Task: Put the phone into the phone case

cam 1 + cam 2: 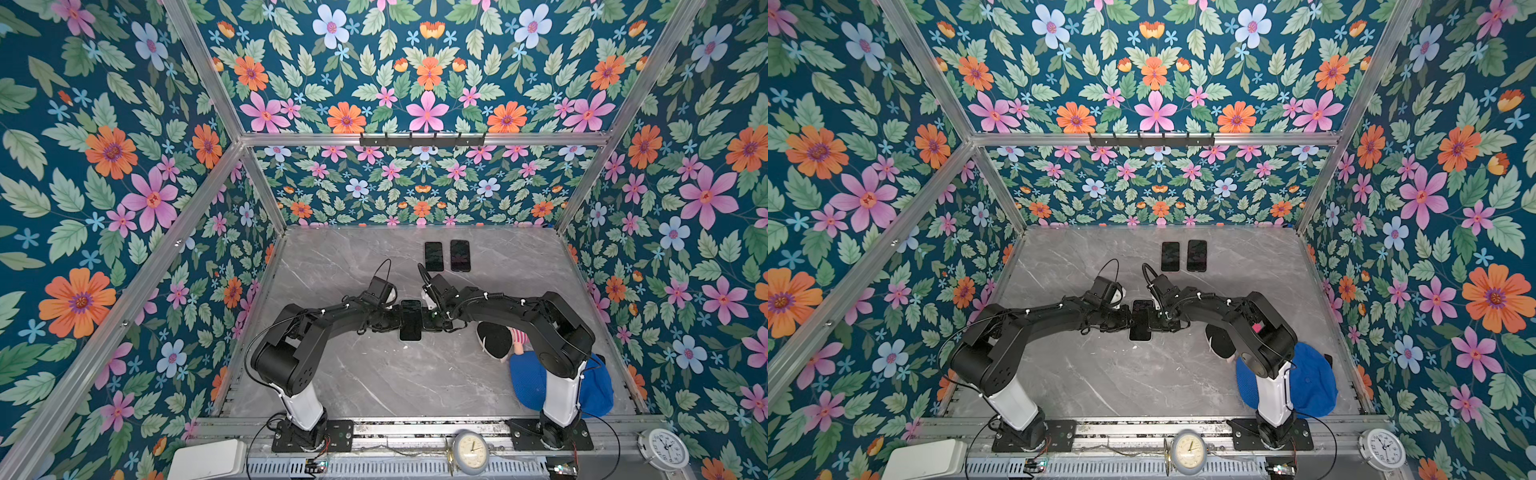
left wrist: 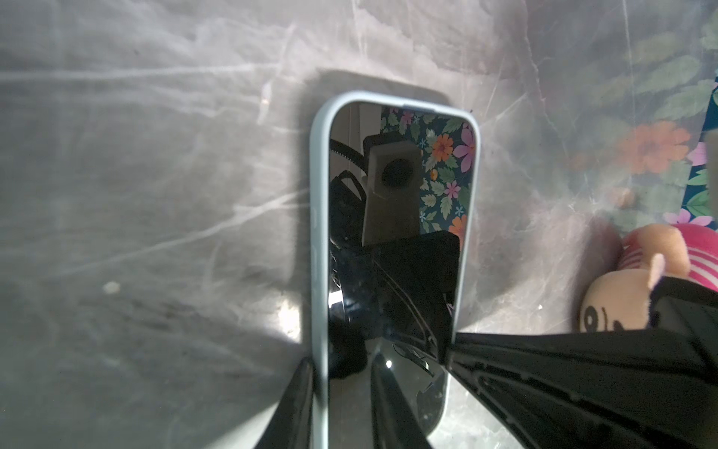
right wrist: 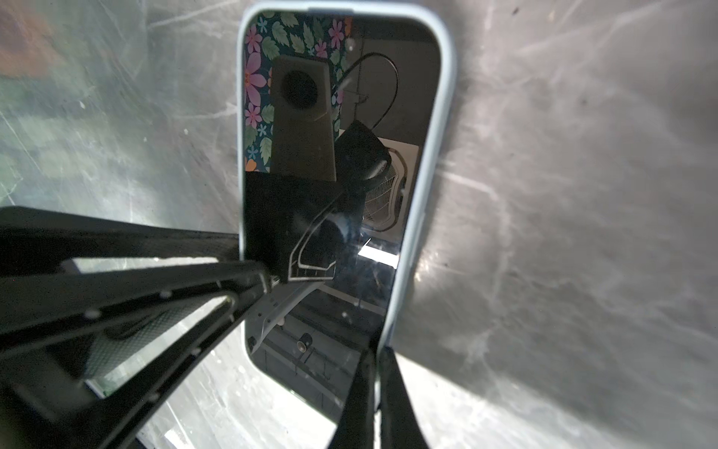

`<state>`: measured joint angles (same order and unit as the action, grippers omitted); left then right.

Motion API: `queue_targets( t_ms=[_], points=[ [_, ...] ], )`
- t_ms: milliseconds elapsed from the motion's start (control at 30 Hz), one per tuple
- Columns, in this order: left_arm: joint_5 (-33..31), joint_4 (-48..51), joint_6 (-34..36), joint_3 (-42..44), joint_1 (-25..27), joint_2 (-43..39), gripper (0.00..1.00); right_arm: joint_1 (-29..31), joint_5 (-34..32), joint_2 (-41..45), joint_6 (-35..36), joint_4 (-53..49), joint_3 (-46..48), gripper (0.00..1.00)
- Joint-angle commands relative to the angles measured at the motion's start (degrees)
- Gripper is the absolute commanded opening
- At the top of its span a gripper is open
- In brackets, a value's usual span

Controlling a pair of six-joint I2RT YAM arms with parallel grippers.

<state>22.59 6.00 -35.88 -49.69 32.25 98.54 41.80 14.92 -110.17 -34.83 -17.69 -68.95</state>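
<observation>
The phone (image 1: 410, 320) is in the middle of the desk (image 1: 374, 386), screen up, between the two end effectors. It sits already inside the pale phone case (image 2: 319, 233): in both wrist views the light rim goes around the far short end and along both long sides of the glass. Whether it lies flat on the desk or is held a little above it, I cannot say. The near end is partly covered by the fingers, so I cannot tell if the last corner is seated. The right end effector (image 3: 377, 352) is clenched, and a thin strip of the case rim seems to be caught between its fingers. The left end effector (image 2: 342, 353) stands astride the opposite long edge, one finger outside the rim and one over the screen. If it really pinches, the pictures do not show. To my judgement the insertion is nearly done. What is left is to press down the near end, check the rim all round, and let go. At the back of the desk lies a spare phone (image 1: 434, 256) with a twin phone (image 1: 460, 255) just beside it, well apart from the work. A plush doll (image 1: 498, 338) and a blue cap (image 1: 525, 386) lie toward the right side.
</observation>
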Motion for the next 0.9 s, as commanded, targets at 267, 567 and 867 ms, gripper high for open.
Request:
queue_targets(
  t_ms=[267,567,867],
  points=[
    [-18.68,22.76,-0.39,-10.67,3.49,-1.2,0.49,-0.27,-4.68,11.03,1.91,-3.09,3.12,0.44],
    [-25.64,31.77,-1.75,-23.96,11.83,6.26,0.67,-2.41,-13.25,26.71,4.87,2.95,17.01,0.52],
    [-26.02,37.89,-1.91,-32.66,14.32,12.46,0.83,-4.55,-16.24,31.11,5.92,5.22,23.27,0.84]
  ],
)
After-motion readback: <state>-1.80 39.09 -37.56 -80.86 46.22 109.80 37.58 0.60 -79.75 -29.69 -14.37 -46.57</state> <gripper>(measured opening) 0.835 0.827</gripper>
